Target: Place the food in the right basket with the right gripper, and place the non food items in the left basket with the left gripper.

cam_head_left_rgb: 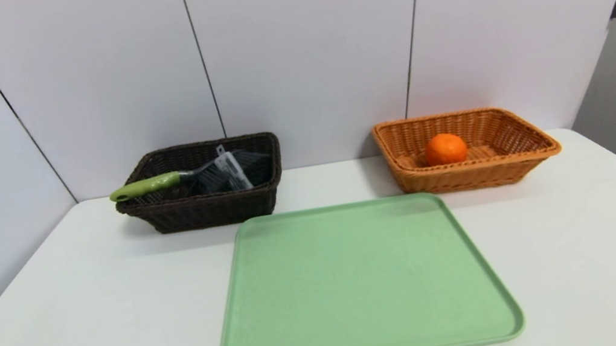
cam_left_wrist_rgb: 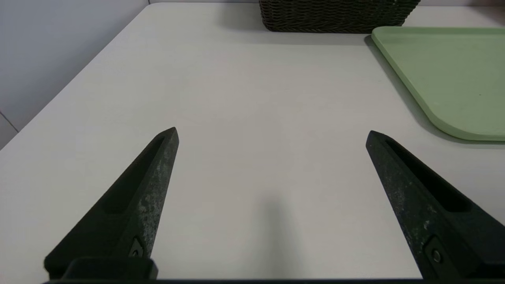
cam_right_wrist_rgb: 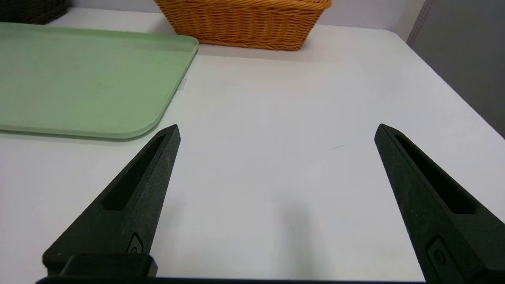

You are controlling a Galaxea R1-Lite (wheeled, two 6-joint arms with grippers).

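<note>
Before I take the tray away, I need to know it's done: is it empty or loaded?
Empty: the green tray shows only its bare surface.

From where I'm standing, the worktop (cam_head_left_rgb: 93,327) gives open passage on both sides of the green tray (cam_head_left_rgb: 361,281), and over the tray's bare surface too. Between the dark basket (cam_head_left_rgb: 210,212) and the orange basket (cam_head_left_rgb: 467,178) there's a gap, with the wall (cam_head_left_rgb: 301,46) close behind. The green handle (cam_head_left_rgb: 145,186) juts over the dark basket's rim, obstructing an end effector there. In the orange basket, the orange fruit (cam_head_left_rgb: 445,149) leaves room toward the right.
</note>
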